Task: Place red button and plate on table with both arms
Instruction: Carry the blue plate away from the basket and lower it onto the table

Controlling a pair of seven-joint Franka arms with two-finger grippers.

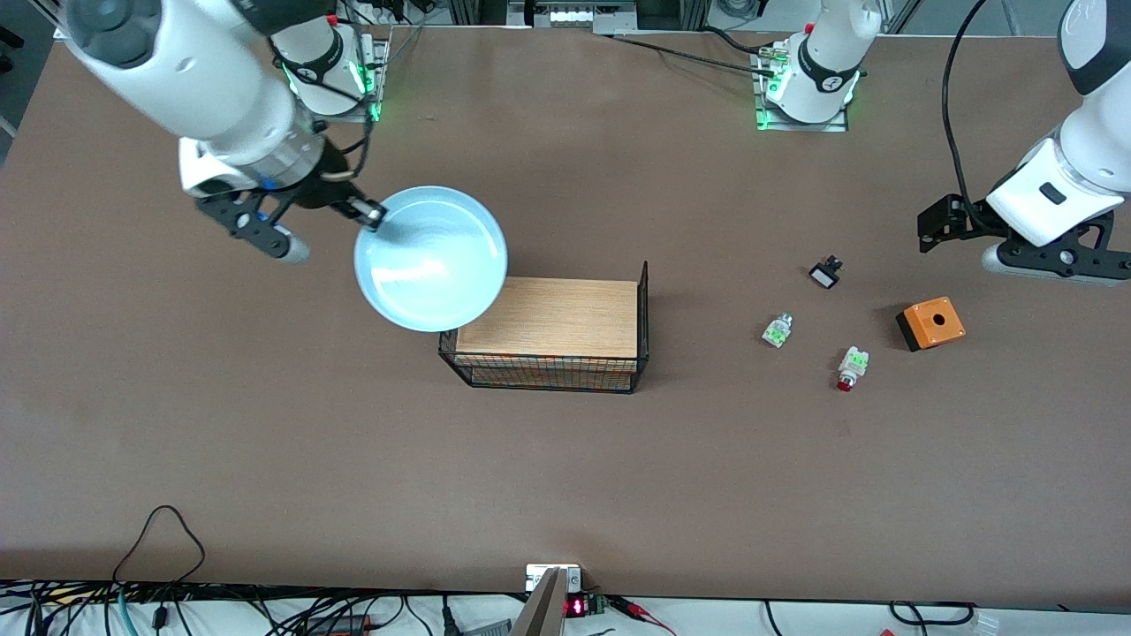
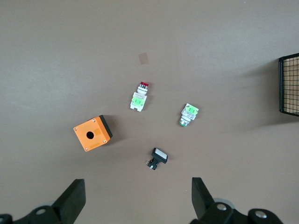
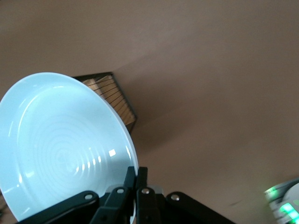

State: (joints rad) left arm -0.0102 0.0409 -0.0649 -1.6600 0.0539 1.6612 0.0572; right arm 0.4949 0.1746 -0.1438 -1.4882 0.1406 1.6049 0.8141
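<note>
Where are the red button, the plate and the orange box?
red button (image 1: 852, 367), front view, on its whitish body.
plate (image 1: 433, 261), front view, middle of its dish.
orange box (image 2: 93, 133), left wrist view, top face beside the hole.

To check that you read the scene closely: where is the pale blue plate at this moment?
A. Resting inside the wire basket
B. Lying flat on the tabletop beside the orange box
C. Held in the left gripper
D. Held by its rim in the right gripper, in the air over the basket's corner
D: the right gripper is shut on the rim of the plate, which hangs over a corner of the basket.
</note>
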